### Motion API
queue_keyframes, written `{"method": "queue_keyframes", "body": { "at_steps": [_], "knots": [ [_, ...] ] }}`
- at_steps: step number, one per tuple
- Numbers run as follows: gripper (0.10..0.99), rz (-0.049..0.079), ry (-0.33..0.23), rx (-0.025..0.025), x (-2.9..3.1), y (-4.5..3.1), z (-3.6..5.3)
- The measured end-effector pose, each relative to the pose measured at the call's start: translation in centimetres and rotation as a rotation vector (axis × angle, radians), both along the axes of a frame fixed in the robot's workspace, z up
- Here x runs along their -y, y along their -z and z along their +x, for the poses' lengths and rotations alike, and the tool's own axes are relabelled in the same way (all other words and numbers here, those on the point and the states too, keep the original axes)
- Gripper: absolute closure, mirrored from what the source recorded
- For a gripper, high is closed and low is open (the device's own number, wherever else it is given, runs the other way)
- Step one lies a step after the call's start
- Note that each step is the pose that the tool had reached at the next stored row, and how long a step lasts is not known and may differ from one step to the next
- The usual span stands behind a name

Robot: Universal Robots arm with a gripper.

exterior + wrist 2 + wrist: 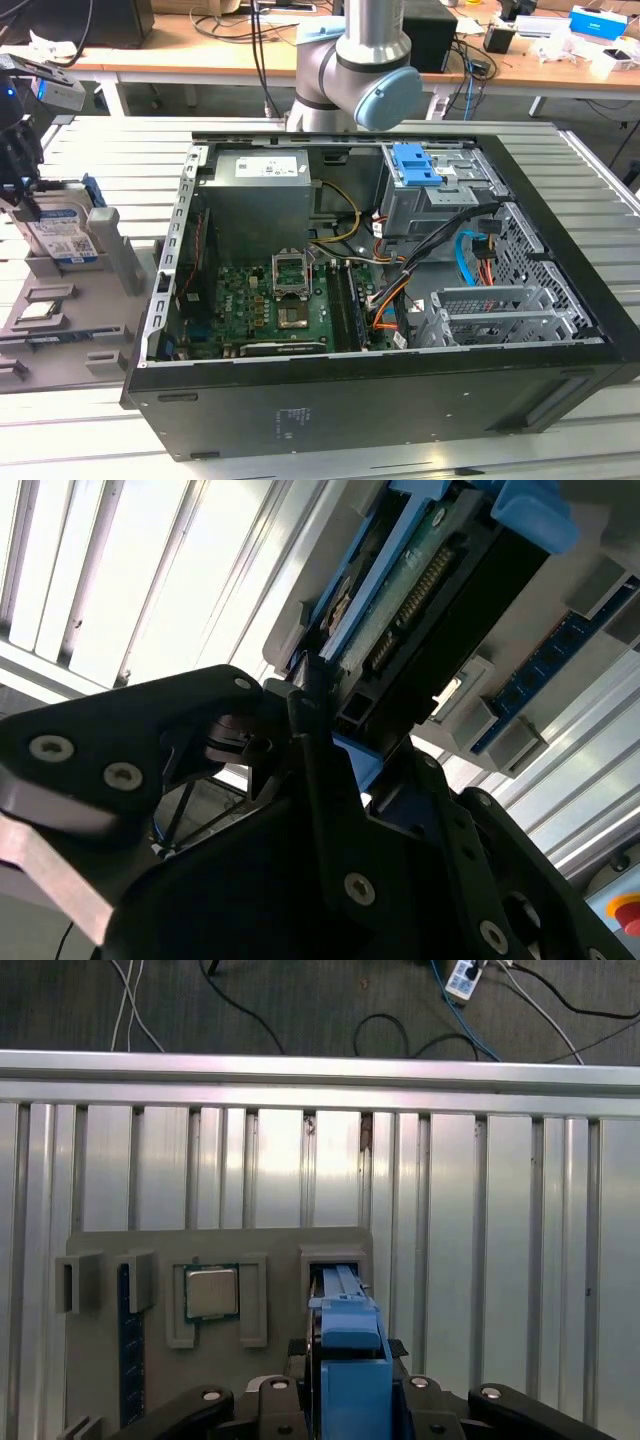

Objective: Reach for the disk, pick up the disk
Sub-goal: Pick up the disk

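the arm's gripper (347, 1348) has its jaws clamped on both sides of the disk (62, 236), standing upright in the grey holder (112, 262)

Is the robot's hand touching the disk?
Yes. In the first wrist view the hand sits on both sides of the disk, its jaws closed on it.

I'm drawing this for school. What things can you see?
Silver-metal rectangular disk with blue plastic side frame: 1, silver and blue, upright in tray.
Grey plastic holder tray: 1, grey, exterior view's left.
Square silver processor chip: 1, silver, tray pocket.
Open black metal computer case: 1, black, table's middle.
Green motherboard: 1, green, inside case.
Silver slatted metal table: 1, silver, under everything.
Grey robot arm: 1, grey with pale-blue cap, behind case.
Black end effector: 1, black, at the disk.
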State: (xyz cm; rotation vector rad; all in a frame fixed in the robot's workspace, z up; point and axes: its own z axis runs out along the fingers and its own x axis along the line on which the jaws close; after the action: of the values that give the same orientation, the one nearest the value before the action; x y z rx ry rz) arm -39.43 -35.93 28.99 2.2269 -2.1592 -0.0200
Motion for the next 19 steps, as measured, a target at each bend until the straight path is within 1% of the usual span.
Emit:
{"method": "queue_keyframes", "body": {
  "at_steps": [13,16,19],
  "knots": [
    [0.722,0.000,-0.002,0.0002,0.00,-0.01,0.00],
    [0.722,0.000,-0.002,0.0002,0.00,-0.25,0.00],
    [0.722,0.000,-0.002,0.0000,0.00,-0.66,0.00]
  ]
}}
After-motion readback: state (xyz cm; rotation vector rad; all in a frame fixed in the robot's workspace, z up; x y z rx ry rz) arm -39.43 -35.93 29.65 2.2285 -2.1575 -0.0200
